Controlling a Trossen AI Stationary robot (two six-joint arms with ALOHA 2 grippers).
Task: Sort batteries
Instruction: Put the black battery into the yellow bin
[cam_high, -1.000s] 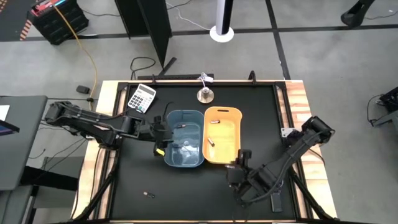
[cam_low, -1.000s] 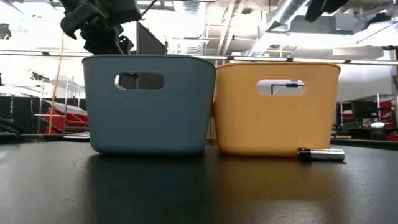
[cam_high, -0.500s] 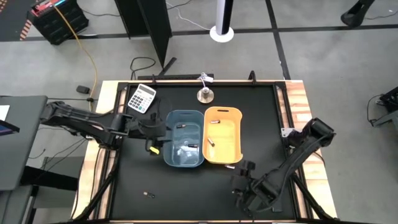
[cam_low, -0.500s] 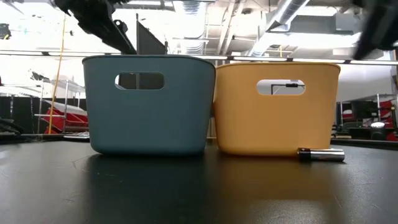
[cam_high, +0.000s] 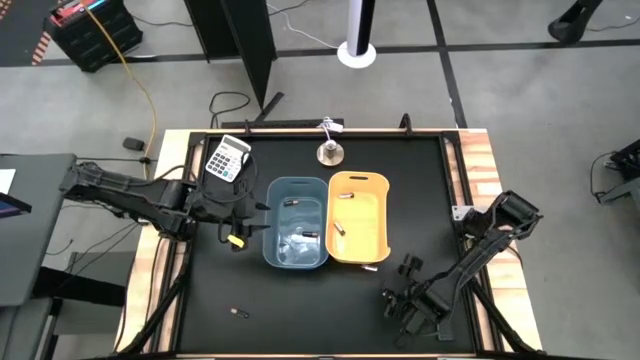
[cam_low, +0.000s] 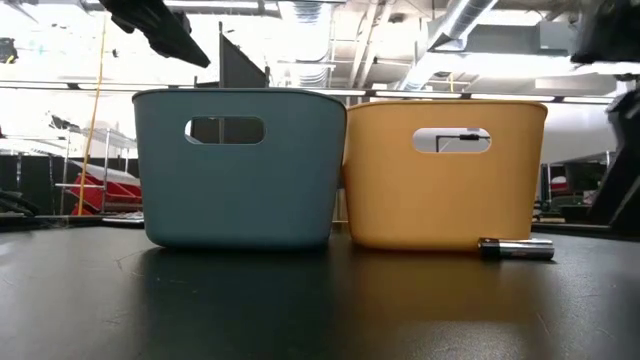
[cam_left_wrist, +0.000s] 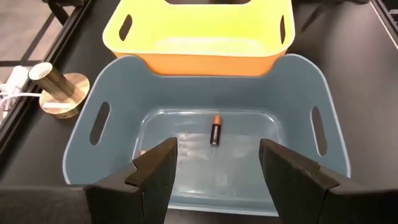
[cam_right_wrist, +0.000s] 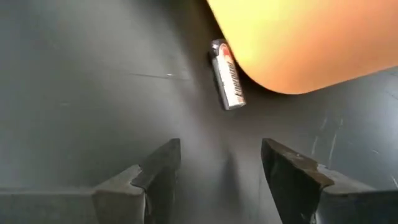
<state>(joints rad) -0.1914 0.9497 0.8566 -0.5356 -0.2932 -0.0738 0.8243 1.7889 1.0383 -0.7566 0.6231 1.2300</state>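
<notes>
The left end effector (cam_high: 240, 222) hangs just beside the outer wall of the blue plastic bin (cam_high: 272, 250), on the side away from the orange plastic bin (cam_high: 378, 240), and its two dark fingers (cam_left_wrist: 155, 177) are spread apart with nothing between them. Straight in front of it, inside the blue plastic bin (cam_left_wrist: 84, 149), lies a small dark battery with a copper-coloured end (cam_left_wrist: 215, 131) on the bin floor, and the orange plastic bin (cam_left_wrist: 199, 53) stands behind, touching the blue one. The right end effector (cam_high: 405, 290) hovers over the black tabletop (cam_high: 300, 310), near the front corner of the orange bin, and its fingers (cam_right_wrist: 155, 171) are also spread and empty. Ahead of this end effector a silver battery with a red label (cam_right_wrist: 227, 74) lies on the tabletop (cam_right_wrist: 81, 93), just beside the rounded corner of the orange bin (cam_right_wrist: 311, 37). From table height the same silver battery (cam_low: 516, 248) rests in front of the orange bin (cam_low: 445, 190). More small batteries (cam_high: 336, 228) lie inside both bins, and one tiny battery (cam_high: 238, 313) lies alone on the tabletop, well apart from both end effectors.
</notes>
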